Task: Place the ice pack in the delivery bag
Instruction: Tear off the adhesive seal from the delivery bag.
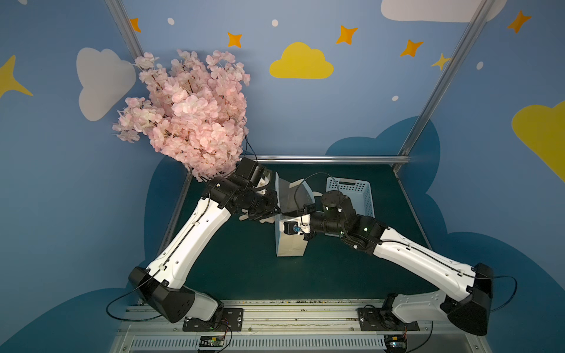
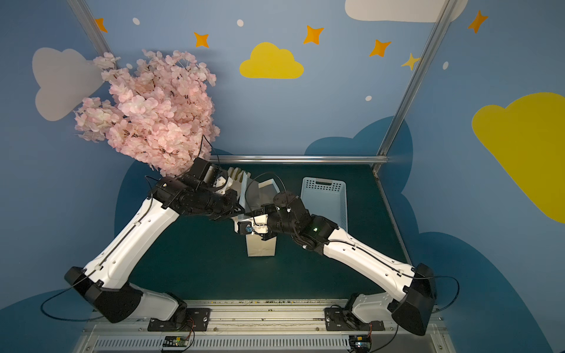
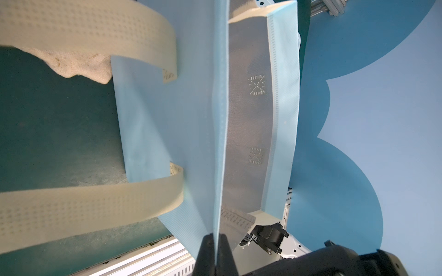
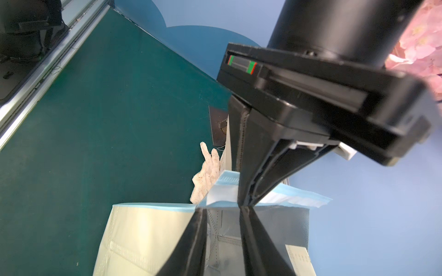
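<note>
Both top views look steeply down from high above my base toward the back wall (image 1: 305, 122). They sit far enough off to take in my left arm (image 1: 189, 241), my right arm (image 1: 422, 259) and the whole green table (image 1: 238, 275). My left wrist camera sits very close to the delivery bag (image 3: 167, 119), sighting along its rim. My right wrist camera, equally close, faces my left gripper (image 4: 245, 203) at the same bag's foil-lined mouth.

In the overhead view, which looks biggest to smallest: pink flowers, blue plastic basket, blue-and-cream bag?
1. Pink artificial blossom bunch.
Then, too alike to rank, both partly hidden: light blue fabric delivery bag; light blue perforated plastic basket.
</note>
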{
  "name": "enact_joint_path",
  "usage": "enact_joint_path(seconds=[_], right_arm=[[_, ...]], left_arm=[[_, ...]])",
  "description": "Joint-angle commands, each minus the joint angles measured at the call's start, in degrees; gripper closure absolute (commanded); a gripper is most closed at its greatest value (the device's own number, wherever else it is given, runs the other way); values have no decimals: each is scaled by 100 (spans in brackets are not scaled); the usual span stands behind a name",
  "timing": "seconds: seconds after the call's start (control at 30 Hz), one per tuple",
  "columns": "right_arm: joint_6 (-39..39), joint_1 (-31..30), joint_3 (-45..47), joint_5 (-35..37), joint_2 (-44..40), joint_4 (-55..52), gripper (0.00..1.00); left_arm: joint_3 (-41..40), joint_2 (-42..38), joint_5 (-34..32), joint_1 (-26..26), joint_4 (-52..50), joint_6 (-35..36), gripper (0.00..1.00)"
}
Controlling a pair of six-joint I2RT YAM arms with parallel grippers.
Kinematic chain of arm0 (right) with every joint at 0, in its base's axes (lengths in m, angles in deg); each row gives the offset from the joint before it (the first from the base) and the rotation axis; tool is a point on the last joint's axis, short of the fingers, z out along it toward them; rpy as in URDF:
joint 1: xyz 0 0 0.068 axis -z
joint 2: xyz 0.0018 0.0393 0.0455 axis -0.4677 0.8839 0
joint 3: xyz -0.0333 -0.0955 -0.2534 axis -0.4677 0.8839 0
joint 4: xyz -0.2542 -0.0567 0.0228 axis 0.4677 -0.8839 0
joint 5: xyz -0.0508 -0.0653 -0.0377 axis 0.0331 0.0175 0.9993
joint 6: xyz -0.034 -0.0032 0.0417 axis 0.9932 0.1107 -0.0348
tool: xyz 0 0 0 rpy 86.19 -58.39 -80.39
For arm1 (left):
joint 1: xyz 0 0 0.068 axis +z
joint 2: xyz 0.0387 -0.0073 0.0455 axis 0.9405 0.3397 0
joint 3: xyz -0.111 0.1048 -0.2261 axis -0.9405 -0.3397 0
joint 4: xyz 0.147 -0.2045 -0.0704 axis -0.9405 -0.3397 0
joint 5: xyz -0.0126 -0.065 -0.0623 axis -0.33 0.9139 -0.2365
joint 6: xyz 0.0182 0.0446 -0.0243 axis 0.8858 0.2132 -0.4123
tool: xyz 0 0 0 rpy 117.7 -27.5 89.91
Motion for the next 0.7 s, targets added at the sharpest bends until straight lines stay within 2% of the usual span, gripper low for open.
enact_joint_path(seconds=[0.0, 0.13, 0.43, 0.67], right_arm=[[49, -53, 47, 32, 24, 63, 69], [135, -90, -15, 50, 116, 62, 70], [22, -99, -141, 94, 237, 263, 79], [3, -107, -228, 76, 258, 249, 81]], left_arm=[[-7, -72, 90, 36, 45, 37, 97], [-16, -76, 105, 41, 42, 37, 97], [-16, -76, 122, 45, 48, 46, 97], [-34, -78, 124, 50, 45, 54, 97]])
